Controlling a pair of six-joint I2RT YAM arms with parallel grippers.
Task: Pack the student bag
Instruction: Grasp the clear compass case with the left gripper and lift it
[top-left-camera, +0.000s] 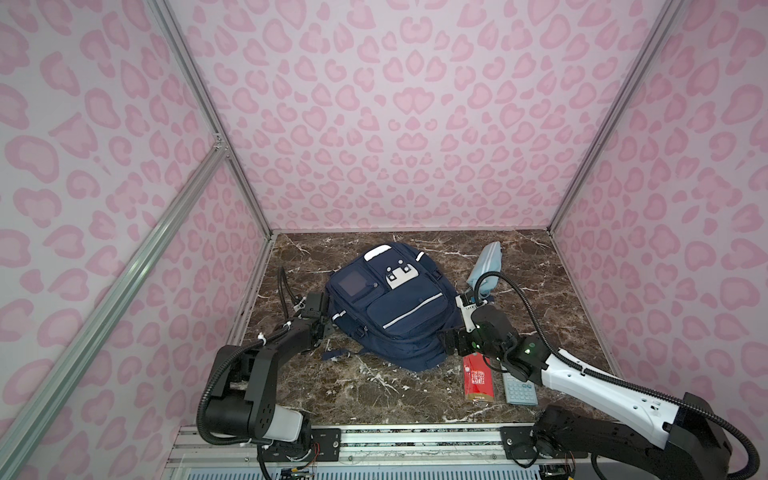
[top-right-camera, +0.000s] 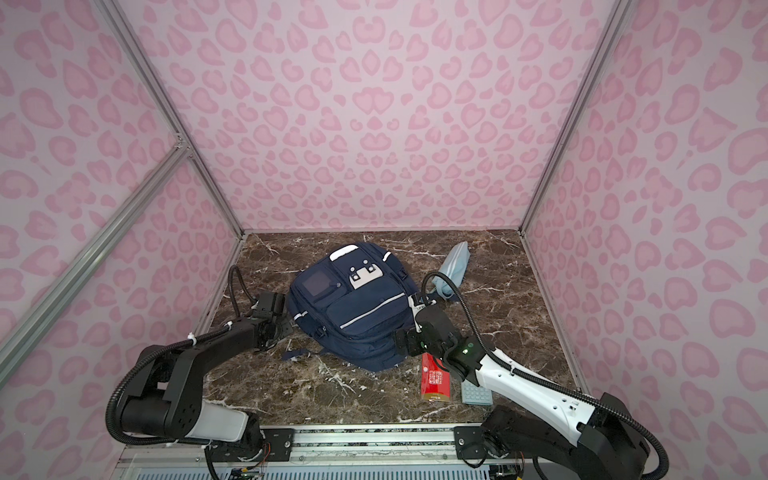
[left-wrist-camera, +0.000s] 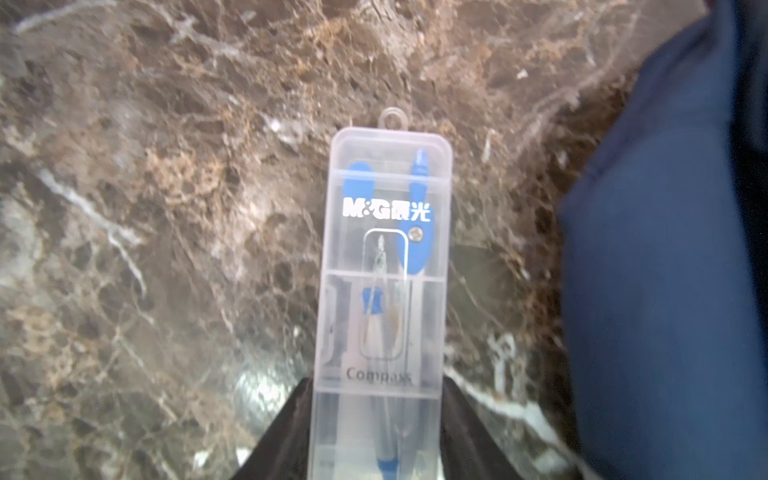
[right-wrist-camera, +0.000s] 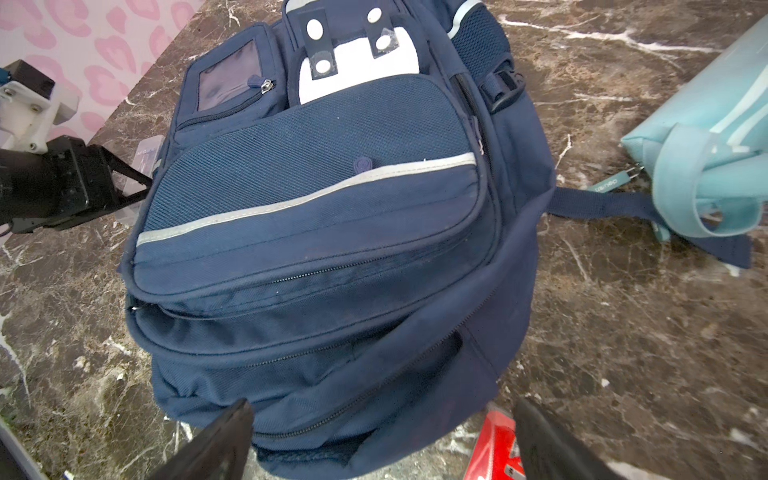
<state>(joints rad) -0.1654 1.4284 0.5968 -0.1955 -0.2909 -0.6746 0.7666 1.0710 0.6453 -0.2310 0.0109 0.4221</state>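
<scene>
Two pincers flank the student bag (top-left-camera: 395, 307), which lies on the tabletop (top-left-camera: 374, 395) at lower centre of frame. The left pincer (left-wrist-camera: 376, 378) seems clenched on a clear compass case (left-wrist-camera: 386, 257), ready to lift it. The right pincer (right-wrist-camera: 382, 409) gapes empty. Next, a pocket needs opening.

Matt navy student bag (right-wrist-camera: 316, 232) of coarse woven cloth; clear, glossy plastic compass case (left-wrist-camera: 382, 266); polished, brown marble-look tabletop (left-wrist-camera: 145, 208); smooth light-blue fabric pencil pouch (right-wrist-camera: 706, 137).
</scene>
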